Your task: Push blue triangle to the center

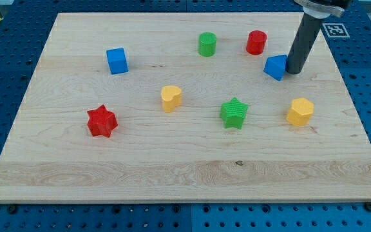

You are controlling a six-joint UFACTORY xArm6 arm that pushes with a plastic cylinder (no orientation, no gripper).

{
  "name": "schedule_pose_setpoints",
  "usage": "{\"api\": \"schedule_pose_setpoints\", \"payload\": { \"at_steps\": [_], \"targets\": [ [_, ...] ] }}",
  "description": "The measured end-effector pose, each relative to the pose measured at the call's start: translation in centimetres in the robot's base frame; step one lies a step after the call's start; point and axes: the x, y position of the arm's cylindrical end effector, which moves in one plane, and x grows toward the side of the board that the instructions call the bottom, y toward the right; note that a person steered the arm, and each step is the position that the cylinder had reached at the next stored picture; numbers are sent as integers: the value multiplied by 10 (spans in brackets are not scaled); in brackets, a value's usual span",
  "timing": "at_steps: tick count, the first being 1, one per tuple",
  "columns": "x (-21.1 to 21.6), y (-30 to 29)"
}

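The blue triangle (275, 67) lies on the wooden board (185, 174) at the view's upper right. My tip (294, 71) rests on the board just right of the blue triangle, touching or nearly touching its right side. The rod rises from there to the view's top right.
A red cylinder (256, 42) and a green cylinder (207, 44) stand near the top. A blue cube (116, 61) is at upper left. A yellow heart (171, 98), a green star (234, 113), a yellow hexagon (299, 111) and a red star (102, 121) lie across the middle.
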Motion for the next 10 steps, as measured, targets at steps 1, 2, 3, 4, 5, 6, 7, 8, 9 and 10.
{"api": "schedule_pose_setpoints", "payload": {
  "at_steps": [1,2,3,4,5,6,7,8,9,10],
  "targets": [
    [0,-44],
    [0,-90],
    [-1,-93],
    [-13,-90],
    [-27,-102],
    [-30,-131],
    [-23,-163],
    [-17,-184],
    [-15,-180],
    [-15,-170]
  ]
}}
